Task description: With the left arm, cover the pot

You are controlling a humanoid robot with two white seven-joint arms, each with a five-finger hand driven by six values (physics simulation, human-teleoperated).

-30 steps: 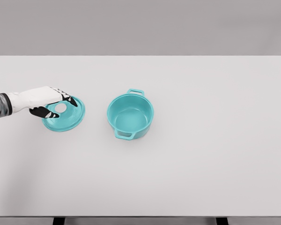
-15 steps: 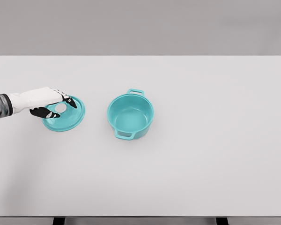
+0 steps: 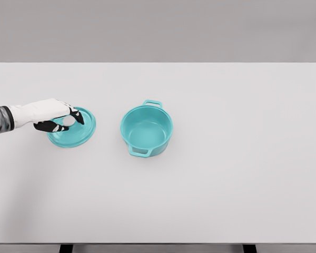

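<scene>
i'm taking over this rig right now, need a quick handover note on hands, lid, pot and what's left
Left hand: over the lid's white knob, fingers closing around it; a firm grasp cannot be confirmed from the head view.
Right hand: not in view.
Lid: flat on the table, left of the pot, apart from it.
Pot: upright, open and empty, near the table's middle, one handle toward the far edge and one toward the near edge.
Done: hand brought to the knob.
Left: secure the grip, lift the lid, carry it right, set it on the pot.
</scene>
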